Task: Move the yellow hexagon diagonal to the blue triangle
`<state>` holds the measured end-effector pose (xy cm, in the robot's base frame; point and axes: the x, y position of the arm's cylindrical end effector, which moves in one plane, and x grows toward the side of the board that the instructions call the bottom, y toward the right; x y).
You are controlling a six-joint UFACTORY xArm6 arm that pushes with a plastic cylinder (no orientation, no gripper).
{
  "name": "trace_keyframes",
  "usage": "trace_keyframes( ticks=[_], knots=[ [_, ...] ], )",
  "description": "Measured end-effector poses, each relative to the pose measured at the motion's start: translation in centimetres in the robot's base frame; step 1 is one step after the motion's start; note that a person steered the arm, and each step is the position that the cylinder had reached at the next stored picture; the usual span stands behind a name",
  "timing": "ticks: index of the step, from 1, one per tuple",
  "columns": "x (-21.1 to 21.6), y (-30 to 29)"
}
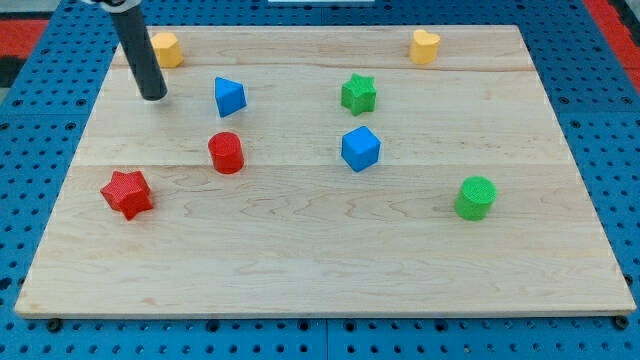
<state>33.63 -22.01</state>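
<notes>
- The pale wooden table (320, 270) lies on a blue pegboard surface (30, 120) and carries eight small plastic blocks.
- The arm ends in a straight dark rod with no end effector that could open or close; my tip (153, 97) rests on the table near the view's top left.
- The yellow hexagon block (167, 48) sits near the table's top-left corner, just up and to the right of the tip; the rod's shaft crosses right beside it, and whether they touch cannot be told.
- The blue triangle block (229, 96) stands to the right of the tip, apart from it, and down and to the right of the yellow hexagon.
- A red cylinder block (226, 152) sits just below the blue triangle.
- A red star block (126, 192) lies near the table's left edge.
- A green star block (358, 93) and a blue cube block (360, 148) stand near the middle, the cube below the star.
- A yellow heart block (425, 45) sits at the top right.
- A green cylinder block (476, 197) stands at the right, well apart from the rest.
</notes>
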Motion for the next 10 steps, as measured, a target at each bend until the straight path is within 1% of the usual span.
trace_keyframes(
  ticks=[1, 2, 3, 5, 6, 7, 8, 9, 10],
  knots=[
    [0.6, -1.2],
    [0.1, -3.2],
    [-0.6, -8.3],
    [-6.5, -8.4],
    [-8.0, -7.2],
    [-8.0, -1.8],
    [-9.1, 3.2],
    [-9.6, 5.5],
    [-12.6, 3.7]
  ],
)
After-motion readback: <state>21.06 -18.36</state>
